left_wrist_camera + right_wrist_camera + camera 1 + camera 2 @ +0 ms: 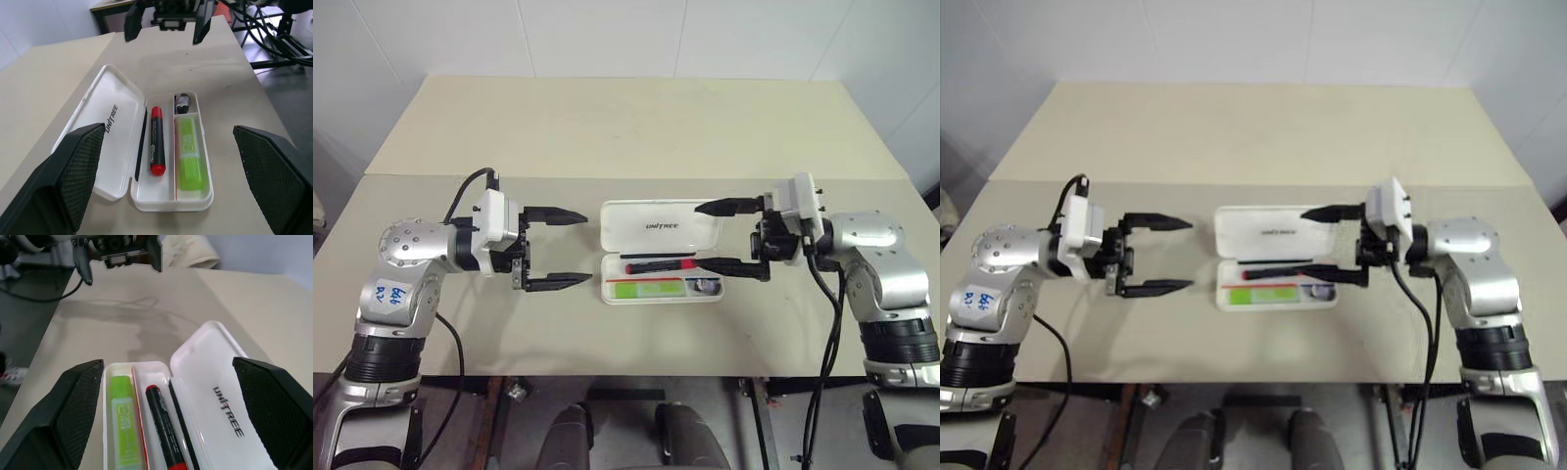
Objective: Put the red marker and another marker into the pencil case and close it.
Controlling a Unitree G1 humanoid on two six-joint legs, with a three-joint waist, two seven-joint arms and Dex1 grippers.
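The white pencil case (661, 227) lies open mid-table, its lid with "UNITREE" folded back flat. The red marker (661, 264) lies in the tray's rear slot. The light-green marker (646, 288) lies in the front slot beside it. My left gripper (589, 248) hangs open just left of the case, pointing at it, with nothing between its fingers. My right gripper (699, 235) is open at the case's right end, one finger above the lid and one above the tray, empty. The left wrist view looks along the tray at the red marker (157, 140) and the green marker (190, 154).
A small dark item (182, 102) sits in the tray's short end compartment. The beige table (607, 127) stretches far behind the case, with a seam across it. The front edge (607, 375) runs close below the case. Black cables trail from both wrists.
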